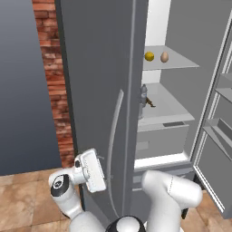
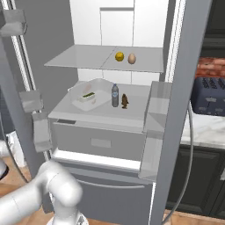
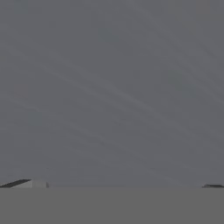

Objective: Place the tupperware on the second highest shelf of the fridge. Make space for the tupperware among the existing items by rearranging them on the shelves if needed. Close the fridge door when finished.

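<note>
Jaws wide, holding nothing, hard up vs the outer face of the fridge's left door, by its handle. Tupperware sits on the shelf under the fruit & egg, bottle just beside. Risk: you push off-centre and the hand skids along the door. Right door also open. Door bins must clear the shelf edges.

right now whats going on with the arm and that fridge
The tupperware already sits inside the fridge, on the shelf below the one holding the yellow fruit and egg. The arm's tool is open, holding nothing, right against the outside of the left door. Both doors stand open.
</note>
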You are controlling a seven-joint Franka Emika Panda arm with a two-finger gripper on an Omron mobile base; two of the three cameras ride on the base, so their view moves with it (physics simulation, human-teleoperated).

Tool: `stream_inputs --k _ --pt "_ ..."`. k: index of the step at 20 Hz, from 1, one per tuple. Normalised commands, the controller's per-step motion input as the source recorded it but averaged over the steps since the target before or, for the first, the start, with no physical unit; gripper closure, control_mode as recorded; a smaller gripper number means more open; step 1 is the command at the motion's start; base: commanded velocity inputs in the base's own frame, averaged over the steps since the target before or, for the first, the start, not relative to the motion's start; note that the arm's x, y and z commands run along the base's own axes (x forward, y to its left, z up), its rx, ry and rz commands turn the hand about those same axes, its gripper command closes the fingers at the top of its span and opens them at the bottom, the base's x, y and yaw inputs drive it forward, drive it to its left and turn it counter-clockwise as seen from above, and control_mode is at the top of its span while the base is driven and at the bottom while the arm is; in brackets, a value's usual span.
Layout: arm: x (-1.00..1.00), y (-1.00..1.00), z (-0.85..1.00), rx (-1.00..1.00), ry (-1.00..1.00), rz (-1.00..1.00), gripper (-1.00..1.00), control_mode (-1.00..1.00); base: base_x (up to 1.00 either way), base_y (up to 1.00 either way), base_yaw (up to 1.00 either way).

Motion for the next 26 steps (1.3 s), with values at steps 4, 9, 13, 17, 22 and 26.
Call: stream_inputs --k 4,9,13,17,22,26 --pt "0.31 -0.63 0.00 -0.04 0.00 0.03 -1.00 -1.00 0.00 0.00 0.00" --pt "0.37 -0.64 0.04 -0.01 0.00 0.06 -1.00 -1.00 0.00 0.00 0.00" --pt "0.30 -0.61 0.11 0.00 -0.01 0.14 -1.00 -1.00 0.00 0.00 0.00" --pt "0.35 -0.62 0.18 0.00 0.00 0.16 -1.00 -1.00 0.00 0.00 0.00" --pt "0.40 -0.70 0.23 0.04 0.00 0.23 -1.00 -1.00 0.00 0.00 0.00" --pt "0.38 -0.56 0.38 0.15 -0.01 0.35 -1.00 -1.00 0.00 0.00 0.00"
